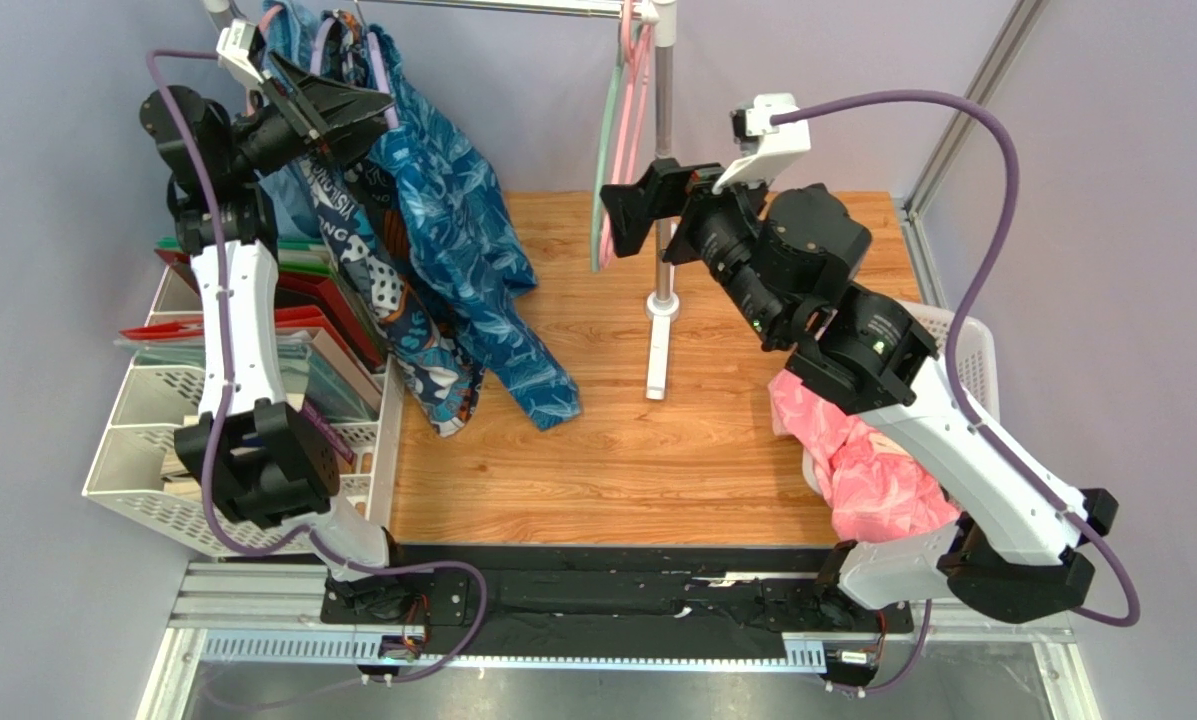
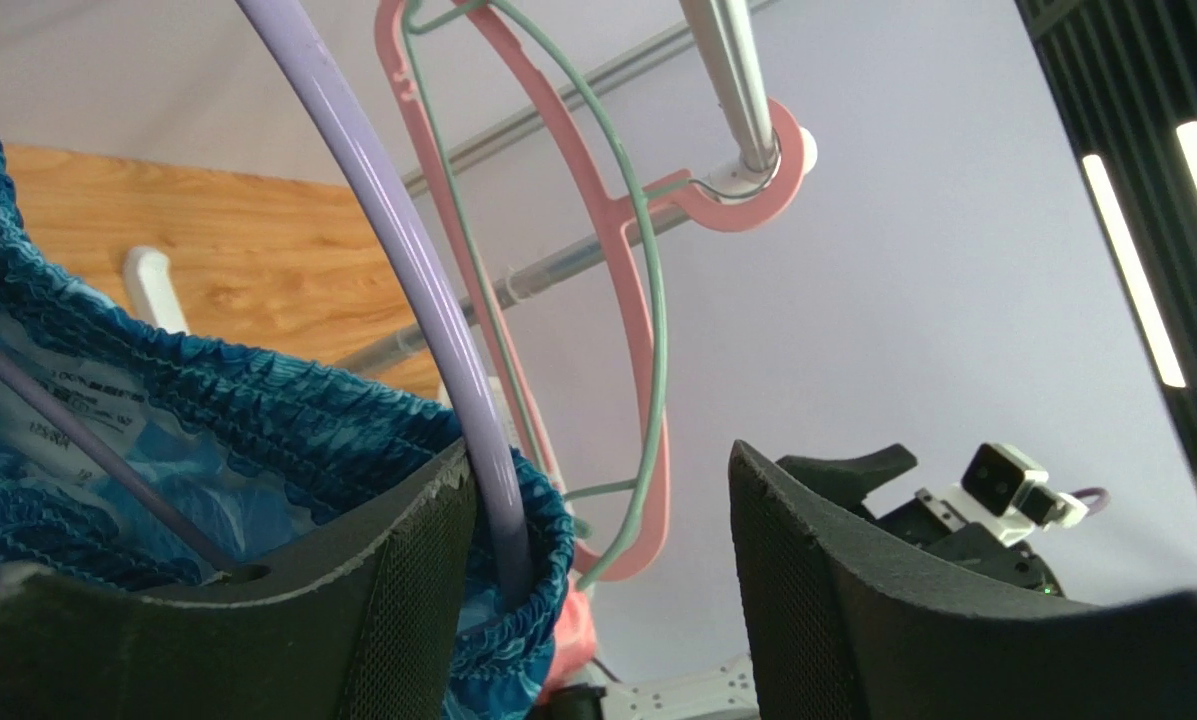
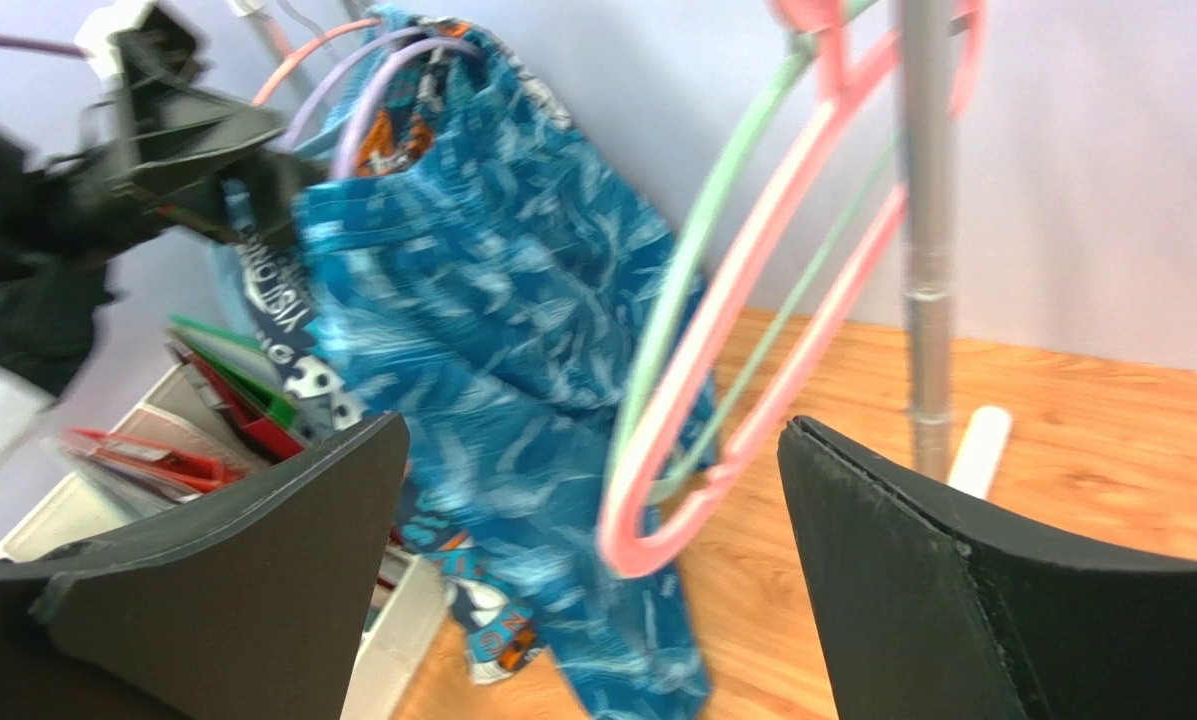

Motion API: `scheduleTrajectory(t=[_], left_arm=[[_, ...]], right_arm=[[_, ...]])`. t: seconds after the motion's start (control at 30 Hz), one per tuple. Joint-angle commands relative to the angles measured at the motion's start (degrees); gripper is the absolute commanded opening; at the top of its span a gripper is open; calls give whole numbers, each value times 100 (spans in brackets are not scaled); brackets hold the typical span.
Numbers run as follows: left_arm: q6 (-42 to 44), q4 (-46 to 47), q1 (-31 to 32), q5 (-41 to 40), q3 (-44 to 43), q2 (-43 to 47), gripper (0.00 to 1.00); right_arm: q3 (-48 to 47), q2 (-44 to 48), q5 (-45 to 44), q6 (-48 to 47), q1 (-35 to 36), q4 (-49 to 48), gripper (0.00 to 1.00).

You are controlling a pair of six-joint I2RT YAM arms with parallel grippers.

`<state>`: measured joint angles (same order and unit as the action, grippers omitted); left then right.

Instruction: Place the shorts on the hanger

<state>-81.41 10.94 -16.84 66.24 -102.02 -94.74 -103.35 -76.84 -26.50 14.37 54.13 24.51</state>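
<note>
The task looks nearly finished: the shorts (image 1: 462, 210) hang from the hanger (image 2: 416, 255) at the upper left of the top view, beside a navy printed garment (image 1: 409, 308), with their legs trailing down to the bench (image 1: 709, 428). In the left wrist view the gathered waistband wraps round the hanger's arm at the lower left of the frame, so the cloth seems to be carried by the hanger rather than by any grip. Whether the hook sits firmly on the rail (image 1: 484, 6) cannot be told from these views. The left tool (image 2: 601, 458) is up at the waistband with its jaws apart, clamping nothing; the hanger's arm and the bunched waistband lie against the inner face of the finger on the left of the frame, and the gap beyond them is bare. The right tool (image 1: 627, 210) is well apart at centre top, jaws spread wide and gripping nothing, facing the pink hanger (image 3: 679, 480) and green hanger (image 3: 709, 225) on the stand. What seems left is backing the left tool away without snagging the cloth.
</note>
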Motion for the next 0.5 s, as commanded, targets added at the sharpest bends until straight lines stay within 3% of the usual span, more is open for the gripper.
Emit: scheduleTrajectory(t=[0.0,0.03,0.17,0.2,0.3,0.47], left_arm=[[1247,-1597,-144,-479,-11,816,70],[1816,-1856,-153,-611,-63,1034,71],[3470,-3402,-153,-1506,-511,1493,96],[4109,-4128,-153,-2170,-721,1554,99],[4981,-4791,-153,-2852,-959,1792,99],[6292,-5444,-135,-2302,-1338,2213,99]], right_arm=[[148,459,-259,-338,-157,-131,100],[218,581,-311,-408,-183,-105,100],[420,880,-478,-610,-254,-52,100],[491,951,-505,-637,-271,-43,100],[781,1249,-479,-760,-455,-8,100],[1404,2056,-286,-1050,-947,45,100]])
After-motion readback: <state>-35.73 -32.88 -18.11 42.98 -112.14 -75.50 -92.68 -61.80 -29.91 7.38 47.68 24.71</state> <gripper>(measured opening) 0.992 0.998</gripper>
